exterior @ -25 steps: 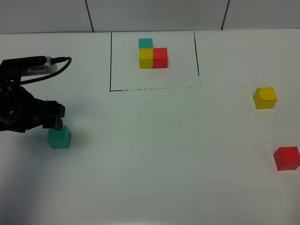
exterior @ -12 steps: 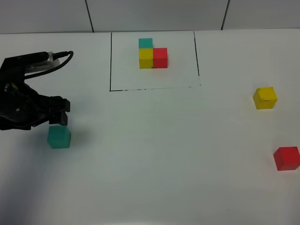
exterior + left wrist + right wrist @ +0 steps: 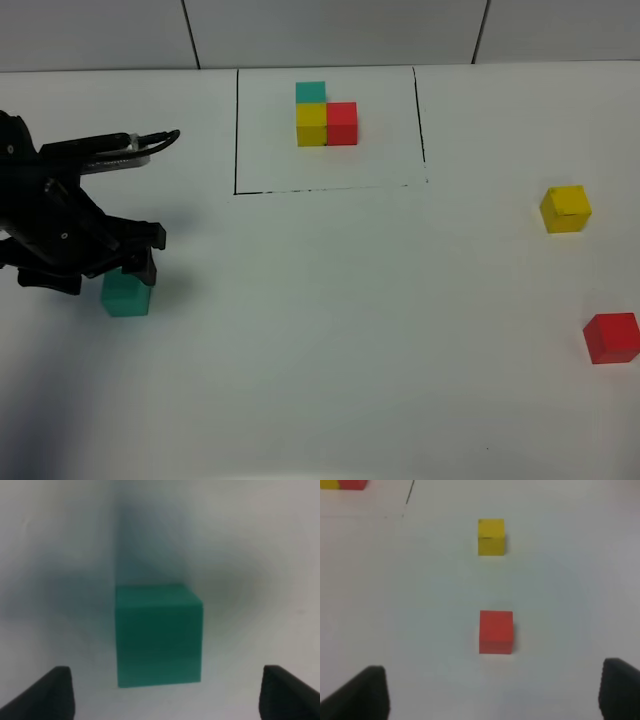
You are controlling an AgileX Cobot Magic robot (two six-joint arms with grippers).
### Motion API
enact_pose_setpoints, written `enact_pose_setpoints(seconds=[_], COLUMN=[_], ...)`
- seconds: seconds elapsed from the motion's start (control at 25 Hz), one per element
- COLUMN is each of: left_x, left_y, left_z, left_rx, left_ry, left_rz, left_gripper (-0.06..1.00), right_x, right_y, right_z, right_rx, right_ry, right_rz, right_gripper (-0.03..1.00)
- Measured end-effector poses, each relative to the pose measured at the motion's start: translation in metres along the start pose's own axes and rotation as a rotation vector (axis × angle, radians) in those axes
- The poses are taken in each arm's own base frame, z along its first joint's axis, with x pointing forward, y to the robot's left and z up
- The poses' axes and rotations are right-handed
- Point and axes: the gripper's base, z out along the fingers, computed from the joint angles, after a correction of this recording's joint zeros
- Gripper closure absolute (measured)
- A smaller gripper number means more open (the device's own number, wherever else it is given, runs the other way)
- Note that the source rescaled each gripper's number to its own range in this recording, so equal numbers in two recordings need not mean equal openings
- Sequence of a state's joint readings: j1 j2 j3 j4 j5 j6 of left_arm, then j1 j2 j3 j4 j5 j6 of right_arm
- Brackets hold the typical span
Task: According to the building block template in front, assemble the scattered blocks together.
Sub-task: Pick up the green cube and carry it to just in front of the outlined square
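teal cube (image 3: 125, 297): solid teal, sits near the left edge of the counter (image 3: 330, 340)
left gripper (image 3: 165, 697): we see jaws wide apart, gripping nothing
vs 1 s ago: gripper now over cube; cube unmoved

Left gripper (image 3: 122, 268) hides the far top edge of the teal cube (image 3: 126, 299) from the high camera, its arm cut off at the picture's left edge; the left wrist view is blurred, and the right wrist view crops the template (image 3: 350, 484) to a yellow-and-red sliver
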State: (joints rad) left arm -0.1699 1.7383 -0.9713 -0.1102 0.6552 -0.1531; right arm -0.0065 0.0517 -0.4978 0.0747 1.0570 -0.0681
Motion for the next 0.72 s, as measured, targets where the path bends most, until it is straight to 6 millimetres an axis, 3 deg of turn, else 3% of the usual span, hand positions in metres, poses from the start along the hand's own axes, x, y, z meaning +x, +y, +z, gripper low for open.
enact_pose_setpoints(seconds=[0.72], left_x=[-0.01], left_y=[0.002], left_z=[0.035], left_rx=[-0.032], left_ry=[0.045], left_rz=[-0.001], left_gripper=[-0.02], right_x=[0.0], right_y=[0.0], right_z=[0.0], right_rx=[0.0], right_ry=[0.0], right_rz=[0.002], right_gripper=[0.23])
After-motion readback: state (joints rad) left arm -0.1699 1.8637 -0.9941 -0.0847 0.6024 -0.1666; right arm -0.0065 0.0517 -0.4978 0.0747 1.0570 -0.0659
